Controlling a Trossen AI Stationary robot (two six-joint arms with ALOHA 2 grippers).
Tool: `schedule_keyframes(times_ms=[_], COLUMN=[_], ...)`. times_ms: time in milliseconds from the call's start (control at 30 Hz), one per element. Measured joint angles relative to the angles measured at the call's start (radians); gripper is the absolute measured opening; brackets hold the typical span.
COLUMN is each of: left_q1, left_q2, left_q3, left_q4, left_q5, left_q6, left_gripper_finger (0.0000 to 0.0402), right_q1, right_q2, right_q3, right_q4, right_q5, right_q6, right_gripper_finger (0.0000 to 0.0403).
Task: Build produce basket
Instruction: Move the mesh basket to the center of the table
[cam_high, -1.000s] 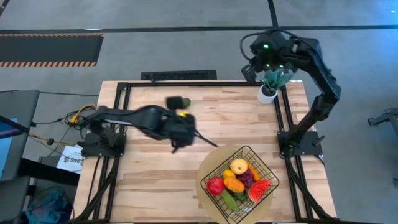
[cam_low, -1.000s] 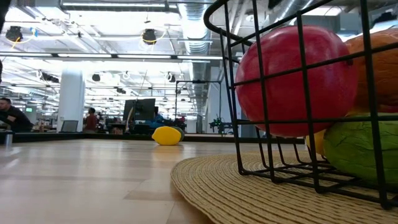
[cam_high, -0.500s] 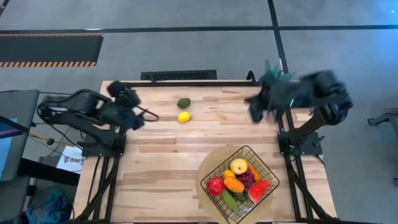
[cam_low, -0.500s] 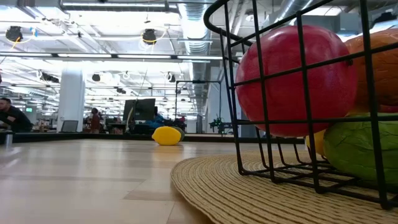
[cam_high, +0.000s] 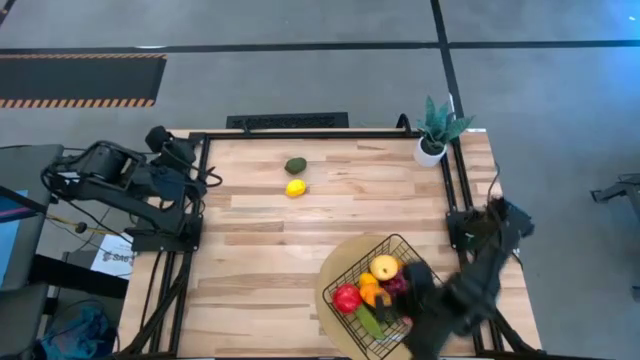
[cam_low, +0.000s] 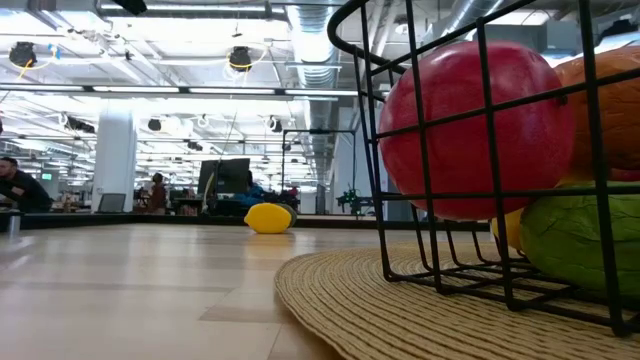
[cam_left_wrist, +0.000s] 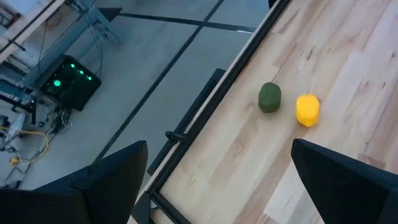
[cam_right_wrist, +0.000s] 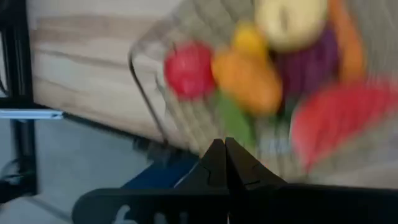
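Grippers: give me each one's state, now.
Left gripper: open, empty, at the table's far left edge.
Right gripper: shut, holding nothing, beside the black wire-mesh basket.

The high view looks straight down on the whole table (cam_high: 250, 260). The low view sits at tabletop height beside the basket (cam_low: 470, 150). Both show the lemon (cam_high: 295, 187) toward 12 o'clock.

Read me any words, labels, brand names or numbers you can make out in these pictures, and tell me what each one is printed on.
No text can be read here.
White paper sheet on the floor beside the table's left edge: dark print, too small to read.
Produce, basket and potted plant: no lettering visible.
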Motion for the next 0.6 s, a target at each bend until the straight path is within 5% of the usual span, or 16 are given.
schedule_keyframes(times_ms=[100,267,600], left_q1=[0.0,0.0,0.0], left_q2=[0.002,0.014,0.041], left_q3=[0.0,0.0,0.0], left_q4=[0.001,0.01,0.105], left_q5=[-0.001,-0.003,-0.002], left_q6=[0.019,0.033,0.05], left_gripper_finger=[0.0384,0.0384,0.0384], right_q1=[0.082,0.151,0.198], right_q2=[0.055,0.137,0.154], right_q3=[0.079,0.223,0.237], right_q4=[0.032,0.038,-0.017], right_q5=[-0.003,-0.057,-0.53], right_q6=[0.146,0.154,0.194], right_gripper_finger=[0.0001,0.0001,0.0001])
